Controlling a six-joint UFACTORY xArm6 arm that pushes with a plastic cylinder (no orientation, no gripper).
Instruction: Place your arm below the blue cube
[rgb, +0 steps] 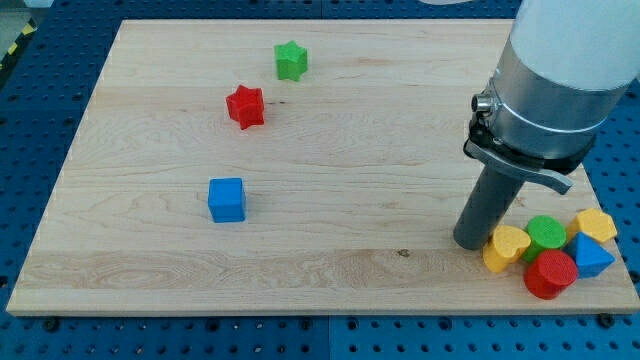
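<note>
The blue cube (227, 199) sits left of centre on the wooden surface (350, 150), squarish with no clear long axis, its sides roughly parallel to the surface's edges. Bare wood lies below it. My tip (470, 240), a plain rod with nothing held, rests far to the view's right, touching the yellow heart block (506, 247); the arm is cut off above.

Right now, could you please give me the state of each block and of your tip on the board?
my tip: down on the board, at the left edge of the cluster, far right of the blue cube
blue cube: alone, left half
red star: alone, upper left
green star: alone, near the top
yellow heart: beside my tip
green cylinder: in the cluster
red cylinder: in the cluster
blue triangle: in the cluster
yellow block: in the cluster
</note>
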